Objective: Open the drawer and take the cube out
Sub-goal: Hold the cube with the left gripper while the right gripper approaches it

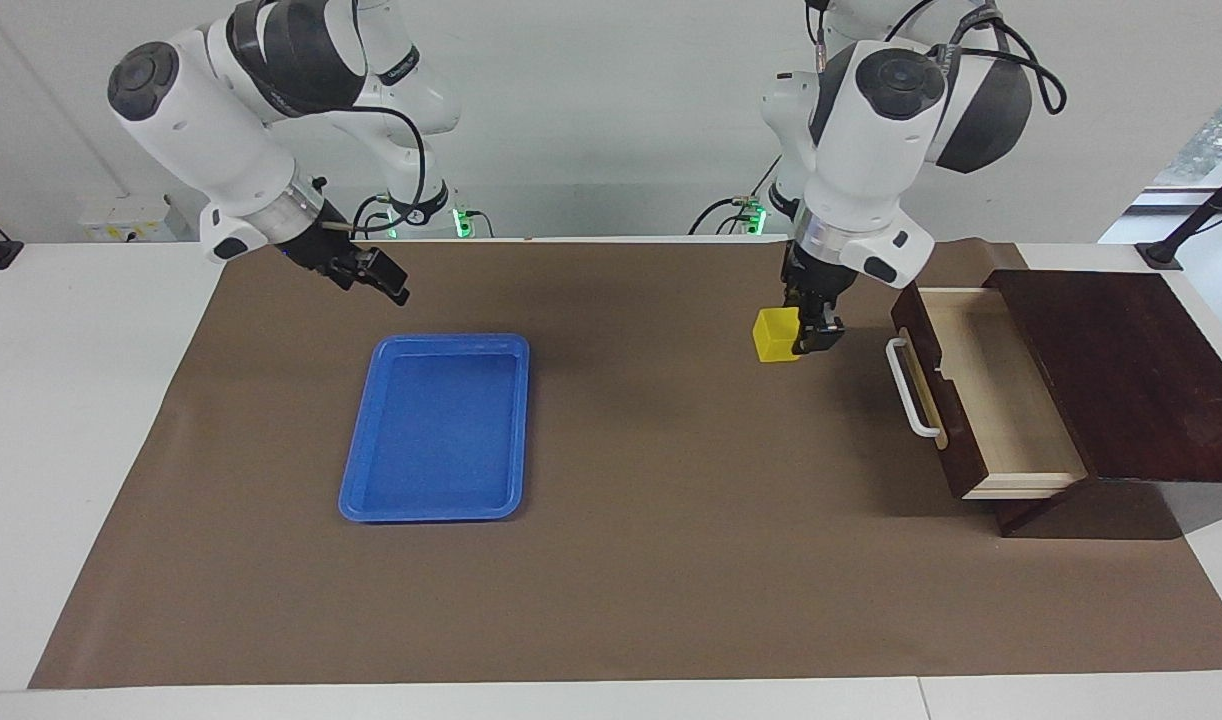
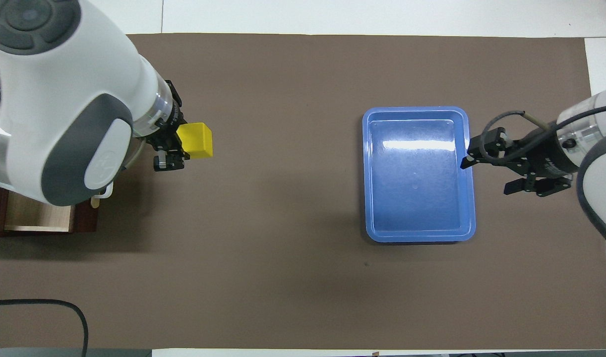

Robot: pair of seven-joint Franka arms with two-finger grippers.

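Observation:
The dark wooden box's drawer stands pulled open at the left arm's end of the table, its pale inside empty and its white bar handle facing the table's middle. In the overhead view only a corner of the drawer shows under the left arm. My left gripper is shut on the yellow cube and holds it well above the brown mat, in front of the drawer. My right gripper is open and empty, raised over the mat beside the blue tray.
A blue plastic tray lies empty on the brown mat toward the right arm's end. The dark box sits at the mat's edge at the left arm's end.

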